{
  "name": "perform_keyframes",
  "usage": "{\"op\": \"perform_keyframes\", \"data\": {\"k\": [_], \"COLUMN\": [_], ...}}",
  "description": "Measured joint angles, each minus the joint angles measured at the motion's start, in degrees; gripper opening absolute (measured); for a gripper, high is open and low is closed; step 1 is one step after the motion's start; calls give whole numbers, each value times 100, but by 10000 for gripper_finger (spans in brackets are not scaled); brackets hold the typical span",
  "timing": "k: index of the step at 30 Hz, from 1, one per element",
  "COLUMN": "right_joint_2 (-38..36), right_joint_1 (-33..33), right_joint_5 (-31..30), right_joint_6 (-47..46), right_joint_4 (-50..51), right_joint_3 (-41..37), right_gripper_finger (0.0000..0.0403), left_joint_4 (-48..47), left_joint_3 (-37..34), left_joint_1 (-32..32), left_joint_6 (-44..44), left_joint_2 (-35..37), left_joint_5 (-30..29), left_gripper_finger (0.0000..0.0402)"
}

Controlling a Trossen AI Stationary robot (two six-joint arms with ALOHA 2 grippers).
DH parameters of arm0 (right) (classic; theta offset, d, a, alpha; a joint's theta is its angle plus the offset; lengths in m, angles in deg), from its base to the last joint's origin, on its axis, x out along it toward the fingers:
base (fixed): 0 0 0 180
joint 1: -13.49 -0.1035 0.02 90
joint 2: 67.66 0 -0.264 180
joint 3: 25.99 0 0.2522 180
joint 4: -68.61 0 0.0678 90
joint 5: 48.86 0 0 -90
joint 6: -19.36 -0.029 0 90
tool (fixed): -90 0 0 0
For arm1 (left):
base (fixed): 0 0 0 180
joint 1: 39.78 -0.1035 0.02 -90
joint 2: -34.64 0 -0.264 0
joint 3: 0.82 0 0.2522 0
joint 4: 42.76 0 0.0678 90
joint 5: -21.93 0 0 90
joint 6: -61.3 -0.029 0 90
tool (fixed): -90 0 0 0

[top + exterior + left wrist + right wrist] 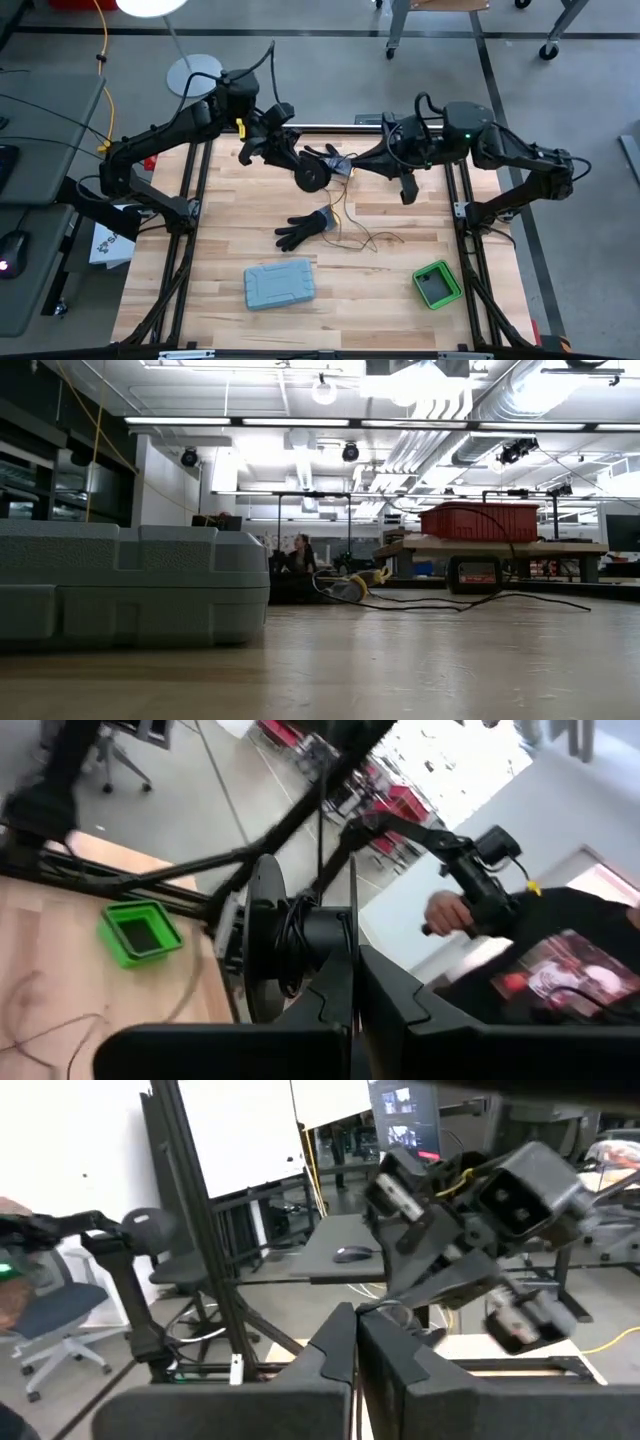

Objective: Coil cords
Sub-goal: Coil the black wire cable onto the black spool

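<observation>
The cord is a thin dark wire. Its loose part (358, 236) squiggles on the wooden table and rises toward a black two-disc spool (312, 176) held above the table's far middle. Dark windings (292, 932) sit between the spool's discs. My left gripper (290, 160) is shut at the spool, coming from the left. My right gripper (338, 166) is shut just right of the spool, where the wire comes up. The low view shows the loose wire (500, 600) lying on the table. My left gripper holds the spool by the rim of one disc at the free ends of its shut fingers, roughly level from the table's left. The spool is lifted clear of the table, its discs roughly flat. My right gripper meets a thin strand at its fingertips (340, 1342), coming level from the table's right. The fingers themselves hide the pinch. The wire hangs slack below it to the table.
A black work glove (305, 228) lies mid-table beside the loose wire. A grey plastic case (280, 285) sits near the front, and a green box (437, 283) at the front right. A person (520, 910) shows in the room beyond the table.
</observation>
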Motion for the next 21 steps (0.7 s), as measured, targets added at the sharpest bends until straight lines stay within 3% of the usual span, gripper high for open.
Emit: {"op": "perform_keyframes", "data": {"k": [6,16,21], "right_joint_2": [90,427,640], "right_joint_1": [103,227,225], "right_joint_5": [186,381,489], "right_joint_6": [87,151,141], "right_joint_4": [-11,-802,-1354], "right_joint_3": [0,0,0], "right_gripper_finger": [0,0,0], "left_joint_4": [521,3478,4097], "left_joint_3": [0,0,0], "left_joint_1": [389,710,748], "left_joint_6": [674,2635,2986], "left_joint_2": [-134,-451,-566], "left_joint_5": [321,272,19], "left_gripper_finger": [0,0,0]}}
